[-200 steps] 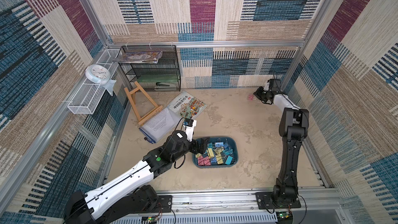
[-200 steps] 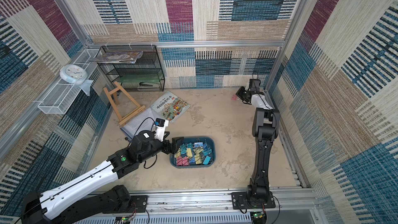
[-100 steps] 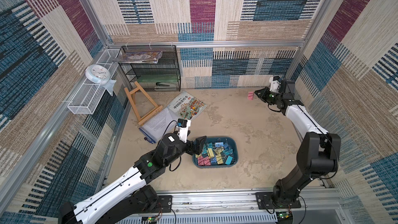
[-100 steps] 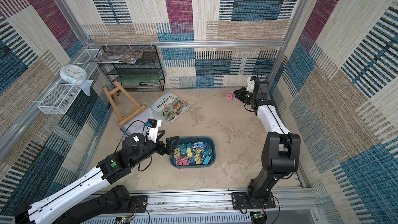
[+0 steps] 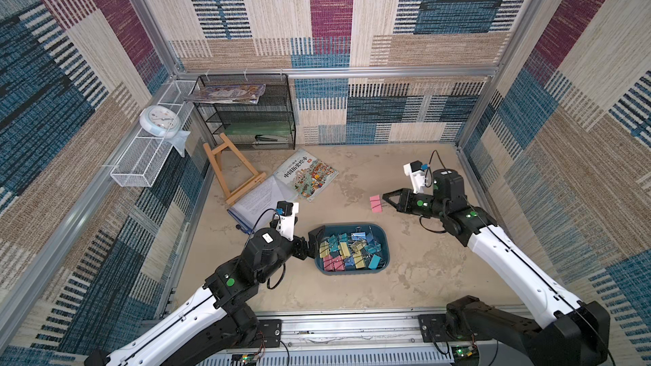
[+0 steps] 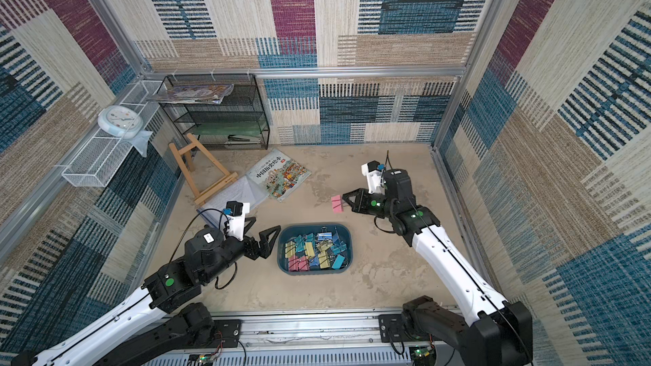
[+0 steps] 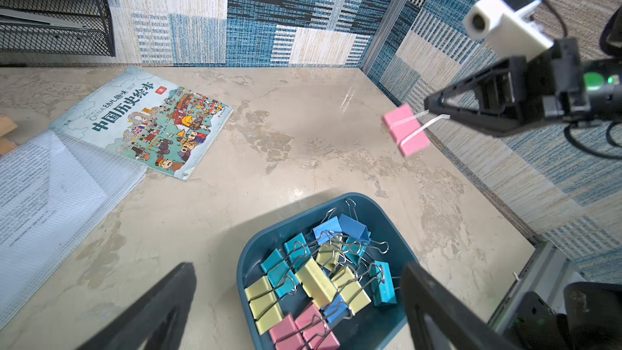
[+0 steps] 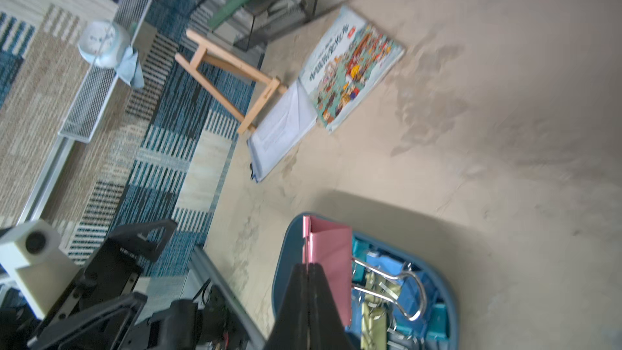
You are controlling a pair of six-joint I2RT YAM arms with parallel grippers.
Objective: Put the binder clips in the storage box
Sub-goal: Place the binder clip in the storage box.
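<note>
Patchwork woven walls [image 5: 331,12] enclose a mottled beige floor [image 5: 440,276], a black mesh rack [image 5: 246,117] at the back.

The storage box [image 5: 384,241] sits mid-floor towards the front, with the binder clips [image 5: 347,251] heaped inside it. The left gripper [image 6: 262,227] hangs just beside its left end. Behind and to the right, the right gripper [image 5: 385,197] holds a lone clip [image 5: 376,203] aloft. A picture book [image 5: 304,176] lies behind-left, with an easel [image 5: 232,174] beside it and a mesh rack [image 5: 253,117] at the back wall.

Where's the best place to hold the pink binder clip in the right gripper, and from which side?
Grip the pink binder clip by its silver wire handles, from the handle end, as the right gripper does: thin handles fit between shut jaws, and the wedge body juts clear ahead.
</note>
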